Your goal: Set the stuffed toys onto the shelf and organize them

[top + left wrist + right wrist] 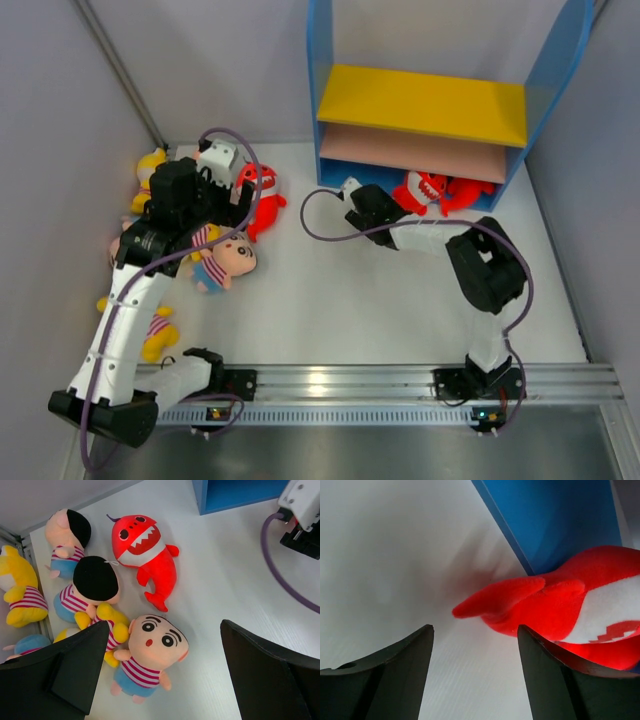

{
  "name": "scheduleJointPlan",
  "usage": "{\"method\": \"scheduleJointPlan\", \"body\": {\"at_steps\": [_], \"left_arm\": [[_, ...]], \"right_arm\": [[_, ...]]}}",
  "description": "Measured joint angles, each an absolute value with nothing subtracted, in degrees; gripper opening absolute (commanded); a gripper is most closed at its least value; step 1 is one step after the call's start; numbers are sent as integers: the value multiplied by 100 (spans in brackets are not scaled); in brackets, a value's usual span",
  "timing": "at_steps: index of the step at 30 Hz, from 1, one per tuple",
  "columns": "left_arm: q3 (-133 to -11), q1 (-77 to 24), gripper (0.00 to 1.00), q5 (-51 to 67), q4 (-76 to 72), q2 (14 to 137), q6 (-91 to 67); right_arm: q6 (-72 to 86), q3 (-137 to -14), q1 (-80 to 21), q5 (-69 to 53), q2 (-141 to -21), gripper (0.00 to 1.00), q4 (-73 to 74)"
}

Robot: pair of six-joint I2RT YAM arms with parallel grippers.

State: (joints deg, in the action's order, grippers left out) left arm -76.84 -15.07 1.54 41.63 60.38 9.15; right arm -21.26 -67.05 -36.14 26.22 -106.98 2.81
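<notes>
My left gripper [228,210] is open and empty and hovers over a pile of stuffed toys on the left. In the left wrist view it [165,626] stands above a face-up boy doll [155,655], apart from it. Beyond lie a red shark [145,550], two more boy dolls [92,585] [67,535] and yellow figures [20,590] [107,625]. My right gripper [380,203] is open and empty on the floor by the shelf [420,100]. A red shark [560,605] lies just ahead of it [475,630] on the right, at the shelf's blue base. Two sharks [430,190] [468,192] lie there.
Grey walls close in on both sides. A metal rail [400,380] runs along the near edge. A purple cable [280,575] and the right arm's wrist [305,515] lie at the right of the left wrist view. Another yellow figure [160,335] lies under the left arm.
</notes>
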Motion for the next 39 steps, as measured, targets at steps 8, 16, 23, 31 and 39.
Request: {"method": "scheduleJointPlan", "body": {"at_steps": [8,16,23,31,39], "left_arm": [[-7682,-1507,99,235,4163,6014,921],[-7682,-1507,99,460,4163,6029,919],[-7682,-1507,99,495,4163,6029,943],[-7682,-1507,99,515,4163,6029,1041],[-7682,-1507,99,558,4163,6029,1046]], "right_arm": [[-3409,-7074,-3623,4139,-11679,69,25],[-4453,-7035,-3621,4348,-12062,26,-749],[-5972,-6560,-3601,4434,-12210,0,-1804],[-7269,-5933,-3225,3350,-11264,0,-1214],[-7874,-6591,-2611,2449,-10372,0,370]]}}
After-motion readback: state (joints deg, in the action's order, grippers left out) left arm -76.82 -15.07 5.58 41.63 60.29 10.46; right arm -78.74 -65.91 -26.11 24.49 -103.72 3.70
